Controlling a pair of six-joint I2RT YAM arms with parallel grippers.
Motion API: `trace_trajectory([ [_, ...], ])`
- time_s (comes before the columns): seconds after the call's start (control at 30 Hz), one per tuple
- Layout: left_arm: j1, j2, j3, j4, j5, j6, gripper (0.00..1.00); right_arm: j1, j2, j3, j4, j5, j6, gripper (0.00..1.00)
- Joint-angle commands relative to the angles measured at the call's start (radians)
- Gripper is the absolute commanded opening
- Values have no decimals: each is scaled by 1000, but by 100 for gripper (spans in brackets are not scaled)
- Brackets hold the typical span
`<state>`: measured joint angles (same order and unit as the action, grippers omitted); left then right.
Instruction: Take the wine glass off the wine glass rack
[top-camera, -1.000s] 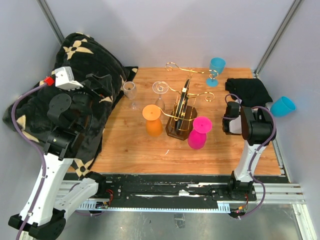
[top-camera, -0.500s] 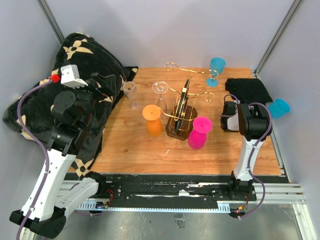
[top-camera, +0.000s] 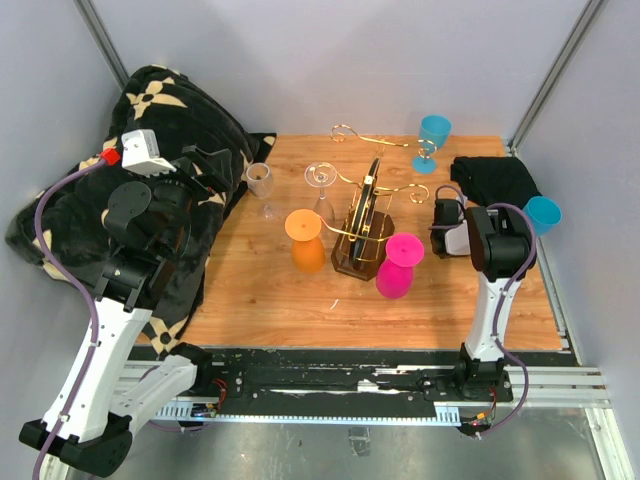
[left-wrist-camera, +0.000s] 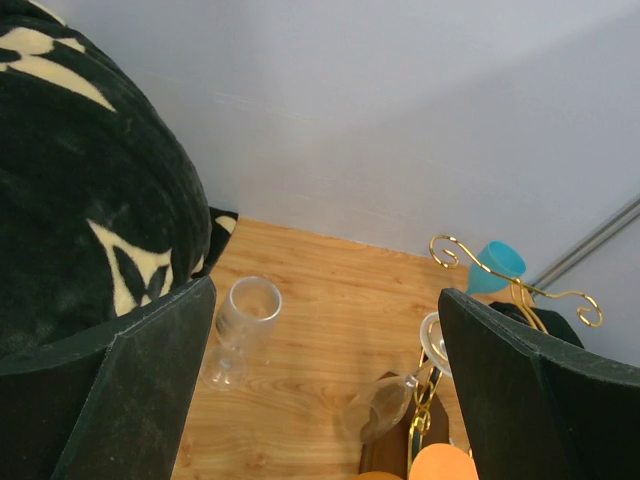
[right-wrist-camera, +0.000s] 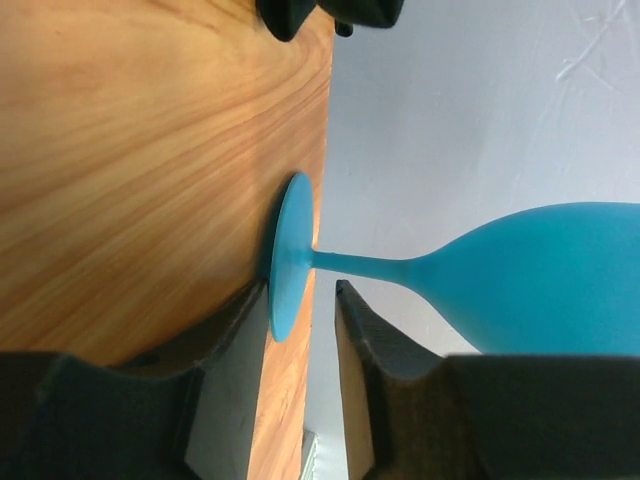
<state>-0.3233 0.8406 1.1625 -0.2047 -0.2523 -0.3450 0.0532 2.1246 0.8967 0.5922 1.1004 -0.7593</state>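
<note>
The right claw (right-wrist-camera: 300, 295) is drawn in to a narrow gap, with the round foot of the blue wine glass (right-wrist-camera: 520, 275) loose and edge-on between its fingers (right-wrist-camera: 372, 370). The stem and bowl stick out sideways from the claw, away from the counter (right-wrist-camera: 130, 150). The foot sits right against the counter's edge in the wrist view, though I cannot tell whether it actually touches the wood. From overhead, this glass hangs just past the claw's outer side, clear of the wine glass rack (top-camera: 364, 215). The rack stands on the claw's inner side. A pink glass (top-camera: 397, 266) is between the claw and the rack's base, and an orange glass (top-camera: 305, 235) is beyond the rack.

The left claw (left-wrist-camera: 325, 290) is spread wide and holds nothing, and nothing touches its fingers. It is raised beside the black patterned blanket (left-wrist-camera: 80, 200), which bulks up on its left. Ahead and below, nearer its left finger, a clear wine glass (left-wrist-camera: 245, 320) stands upright on the counter. Nearer its right finger, another clear glass (left-wrist-camera: 385, 405) hangs tilted at the rack.
</note>
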Motion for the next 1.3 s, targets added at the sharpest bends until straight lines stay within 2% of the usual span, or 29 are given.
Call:
trace_trajectory([
  [0.0,3,-2,23,10,-6,0,100,27,-16,9,-165,-84,112,36],
  [0.1,4,-4,21,10,-3,-4,100,35,-65,37,-315,-161,178,43],
  [0.2,4,-5,20,11,-1,-9,100,37,-132,55,-445,-270,242,62],
  [0.23,3,-5,20,11,1,-12,100,38,-153,57,-476,-304,257,64],
  [0.4,4,-7,23,14,14,-20,100,47,-227,54,-553,-430,252,66],
  [0.57,4,-6,25,19,24,-31,100,47,-309,136,-708,-600,329,69],
  [0.7,4,-4,43,6,3,-13,100,16,-333,292,-876,-825,390,76],
  [0.73,3,-5,51,0,-19,-7,100,3,-330,340,-933,-904,410,85],
  [0.77,4,-3,62,-9,-38,-2,100,-14,-329,385,-974,-926,445,88],
  [0.93,3,-3,105,-46,-67,6,100,-166,-248,680,-1253,-1243,667,94],
  [0.97,5,-4,108,-51,-66,6,100,-195,-230,739,-1300,-1314,697,100],
  [1.07,4,-7,112,-58,-63,1,100,-242,-241,839,-1349,-1334,802,99],
  [1.13,4,-7,115,-58,-63,0,100,-239,-295,874,-1341,-1289,827,98],
  [1.2,4,-7,115,-59,-69,2,100,-192,-394,866,-1291,-1232,787,98],
  [1.27,3,-8,114,-58,-77,6,100,-84,-508,838,-1242,-1120,695,98],
])
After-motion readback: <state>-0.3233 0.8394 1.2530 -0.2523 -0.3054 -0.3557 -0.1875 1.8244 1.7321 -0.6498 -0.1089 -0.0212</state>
